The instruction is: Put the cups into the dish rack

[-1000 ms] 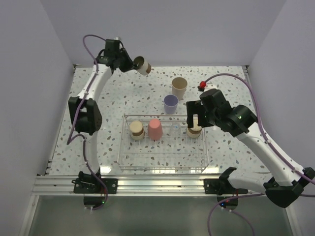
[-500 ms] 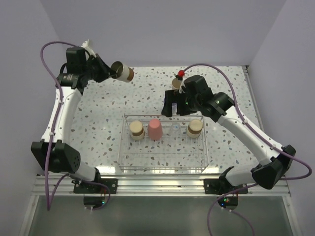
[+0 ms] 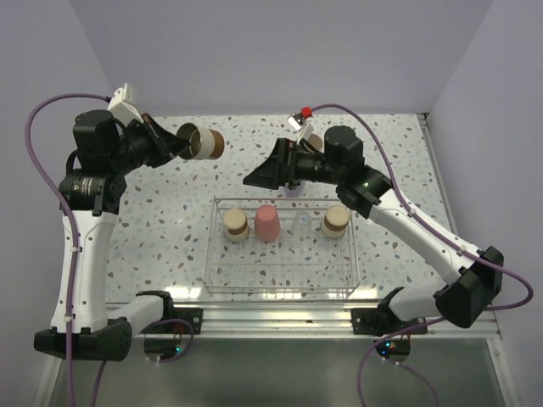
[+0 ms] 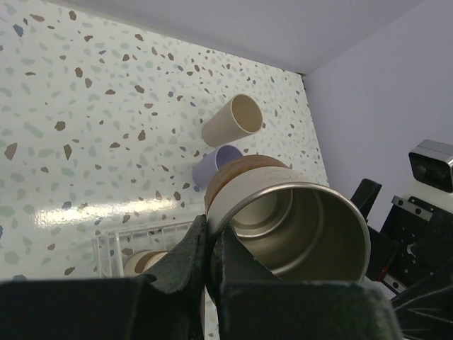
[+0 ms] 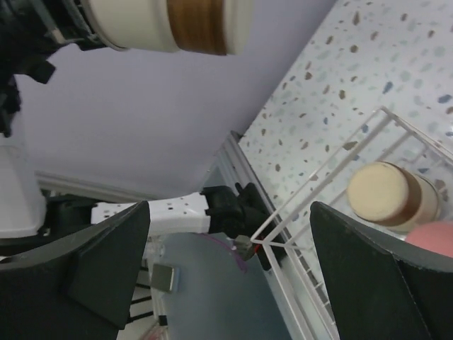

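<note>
My left gripper (image 3: 176, 144) is raised high at the back left, shut on the rim of a steel cup with a tan base (image 3: 201, 142). In the left wrist view the gripper (image 4: 209, 248) pinches that cup's wall (image 4: 297, 219). My right gripper (image 3: 257, 176) is open and empty, raised behind the dish rack (image 3: 280, 292). The rack holds two steel cups (image 3: 236, 225) (image 3: 336, 222), the red-pink cup (image 3: 267, 222) and the clear cup (image 3: 303, 222). The beige cup (image 4: 232, 120) and lavender cup (image 4: 216, 163) stand on the table behind the rack, hidden by the right arm in the top view.
The right wrist view shows the rack's corner wire (image 5: 340, 170), a tan-based cup (image 5: 389, 195), the held steel cup (image 5: 170, 25) above, and the table's front rail. White walls close the table at the back and sides.
My right gripper swung up and left, open. My left arm swung left and higher with its steel cup.
</note>
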